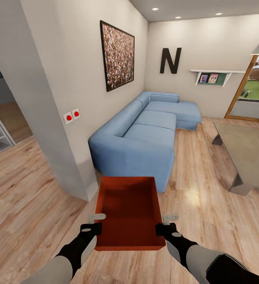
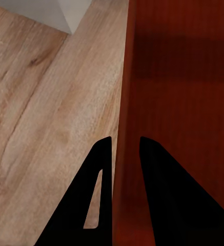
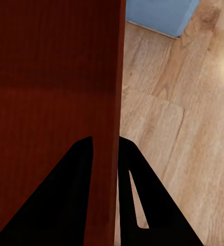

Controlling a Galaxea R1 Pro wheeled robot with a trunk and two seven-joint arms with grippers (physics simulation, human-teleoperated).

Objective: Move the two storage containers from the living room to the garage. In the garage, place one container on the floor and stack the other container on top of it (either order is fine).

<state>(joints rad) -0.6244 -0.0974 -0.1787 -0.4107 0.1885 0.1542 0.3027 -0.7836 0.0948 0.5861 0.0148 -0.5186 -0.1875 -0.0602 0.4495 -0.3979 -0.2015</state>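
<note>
Right in front of you, your left gripper [image 1: 91, 228] and right gripper [image 1: 162, 229] are each clamped on a side wall of the bin [image 1: 128, 213], empty inside, held over the wood floor [image 1: 27, 197]. Sofa [image 1: 145, 134] sits just beyond.

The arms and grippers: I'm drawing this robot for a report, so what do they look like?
Both forearms are light grey shells that narrow into black wrists. The left gripper and right gripper have black bases with slim pale grey fingers. In the wrist views the fingers read as flat black wedges tapering to their tips, the outer one of each pair pierced by a narrow slot. No cables or markings show.
</note>
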